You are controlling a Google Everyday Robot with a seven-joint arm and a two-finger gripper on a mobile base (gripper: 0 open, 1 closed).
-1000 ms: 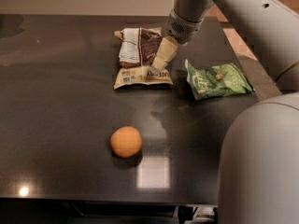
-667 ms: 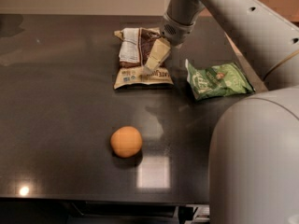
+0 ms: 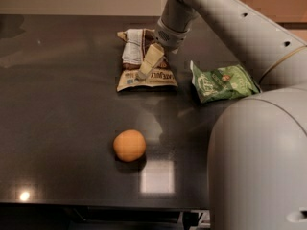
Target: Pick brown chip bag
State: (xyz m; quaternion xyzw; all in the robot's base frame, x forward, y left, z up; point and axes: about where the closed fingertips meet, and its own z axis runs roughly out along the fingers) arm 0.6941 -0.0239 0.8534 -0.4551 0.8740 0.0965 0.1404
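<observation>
The brown chip bag (image 3: 157, 77) lies flat on the dark table (image 3: 62, 104) at the back middle. Its cream-tan band with dark lettering faces the front and a whitish panel sits on its left side. My gripper (image 3: 147, 63) hangs from the arm that comes in from the upper right. It is low over the middle of the bag and hides part of the dark brown area. I cannot tell whether it touches the bag.
A smaller green bag (image 3: 223, 82) lies to the right of the brown bag. An orange (image 3: 129, 145) sits nearer the front, left of centre. My grey arm and body (image 3: 259, 166) fill the right side. The table's front edge runs along the bottom.
My gripper has moved left and slightly down, from the bag's right edge to over its middle. The bags and the orange have not moved.
</observation>
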